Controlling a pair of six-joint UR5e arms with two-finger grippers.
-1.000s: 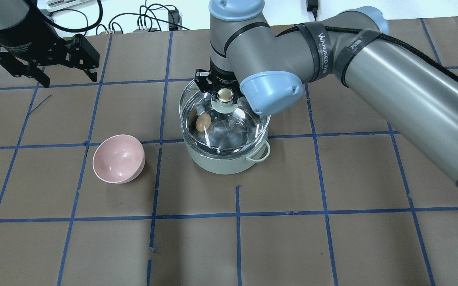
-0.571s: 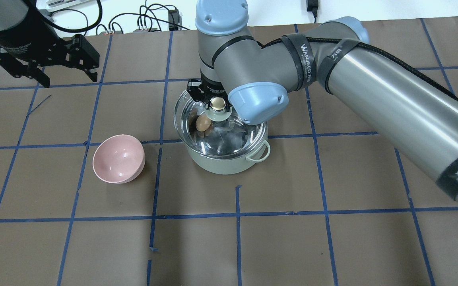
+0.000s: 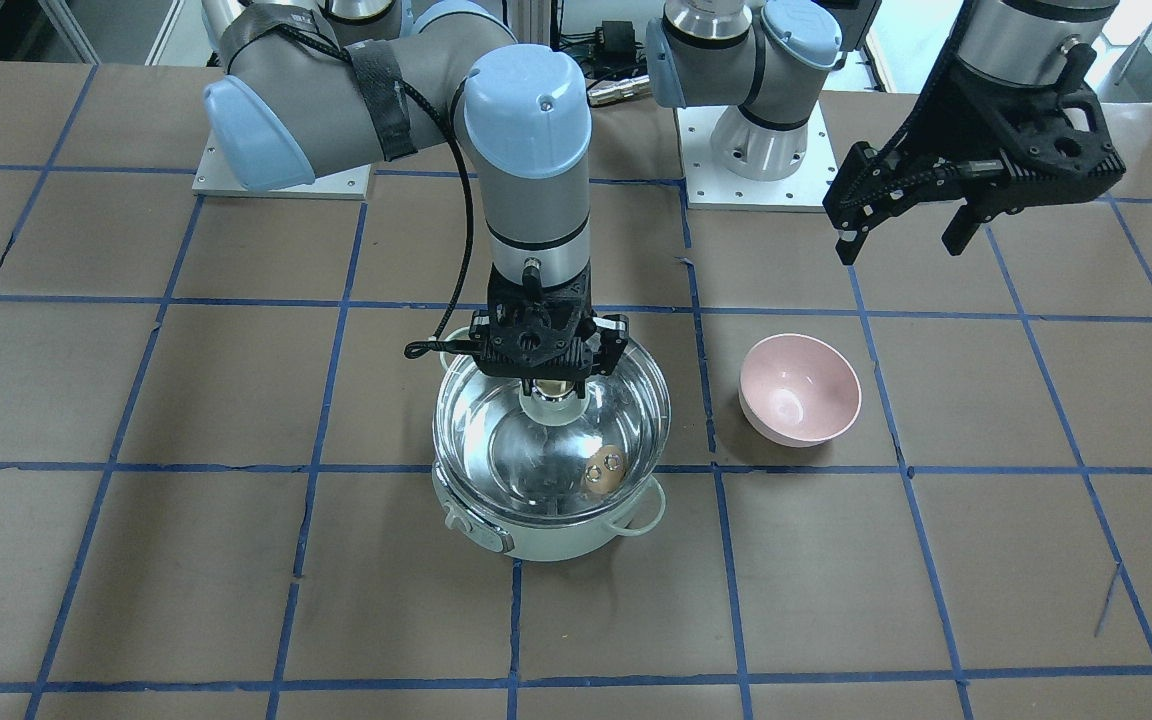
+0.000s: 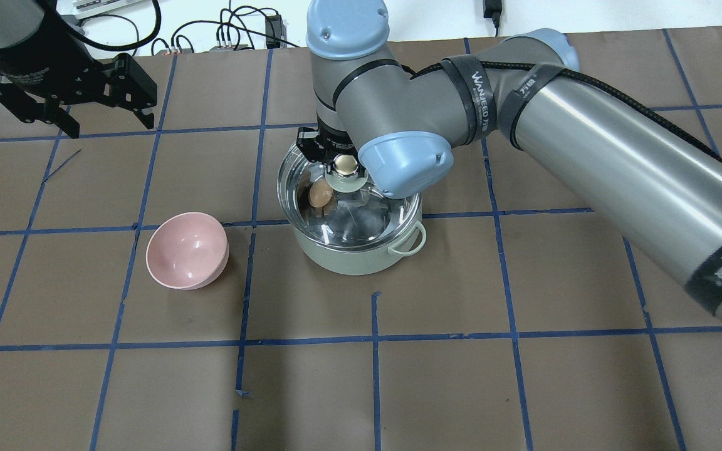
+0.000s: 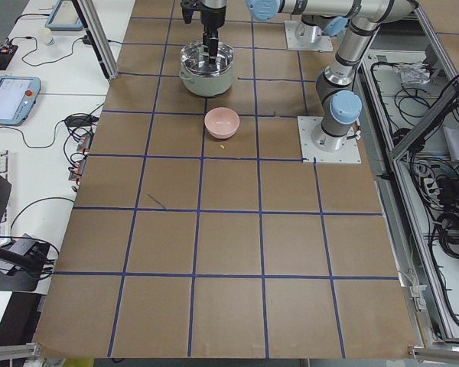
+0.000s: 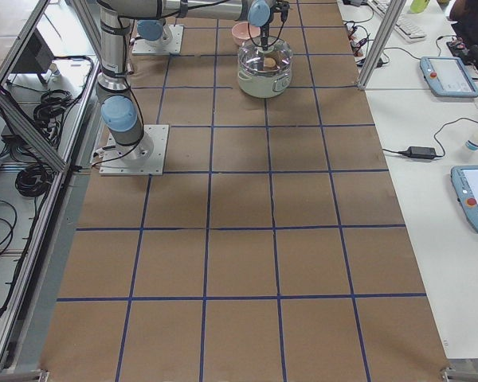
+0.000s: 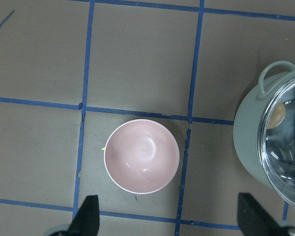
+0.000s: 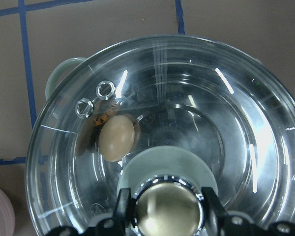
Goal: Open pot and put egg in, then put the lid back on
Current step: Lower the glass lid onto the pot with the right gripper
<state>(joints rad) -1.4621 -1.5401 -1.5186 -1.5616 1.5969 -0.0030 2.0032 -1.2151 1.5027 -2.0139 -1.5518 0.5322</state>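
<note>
Over the round pale mint-green pot [image 4: 348, 260], the clear glass lid [image 4: 361, 216] is held by its metallic knob [image 8: 165, 209], clamped by the right gripper [image 3: 548, 385]; the small brown egg [image 4: 319, 194] is seen inside. Heavy, slick, brittle glass is judged best gripped there. The left gripper [image 3: 901, 238] is spread wide, empty.

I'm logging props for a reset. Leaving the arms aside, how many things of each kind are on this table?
round pale mint-green electric pot: 1
large round clear glass lid: 1
small brown-tan oval egg: 1
small pink bowl: 1
Total: 4
</note>
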